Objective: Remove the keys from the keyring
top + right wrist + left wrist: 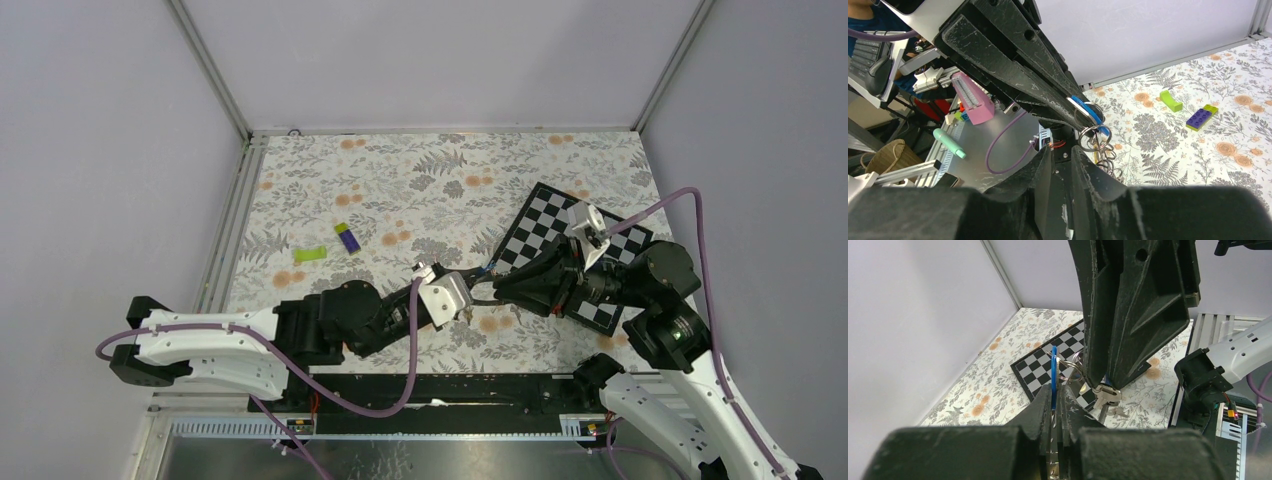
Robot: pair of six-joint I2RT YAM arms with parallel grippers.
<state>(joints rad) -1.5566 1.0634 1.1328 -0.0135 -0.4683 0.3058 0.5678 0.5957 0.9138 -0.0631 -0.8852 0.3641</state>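
Note:
Both grippers meet above the table just in front of the checkerboard. My left gripper [1054, 390] [472, 298] is shut on a blue key [1053, 370], which stands on edge between its fingers. From the blue key, the wire loops of the keyring [1069, 378] [1080, 139] run across to the right gripper [1098, 385] [497, 285]. Its narrow jaws are slightly open beside a silver key [1108, 396], and more keys dangle below. In the right wrist view the right gripper [1062, 150] points at the left fingertips [1093, 117] and the blue key [1083, 107].
A black-and-white checkerboard [560, 235] lies under and behind the right arm. A purple-and-green block [347, 237] [1200, 117] and a small green piece [310, 254] [1170, 100] lie on the floral cloth to the left. Walls close in the back and sides.

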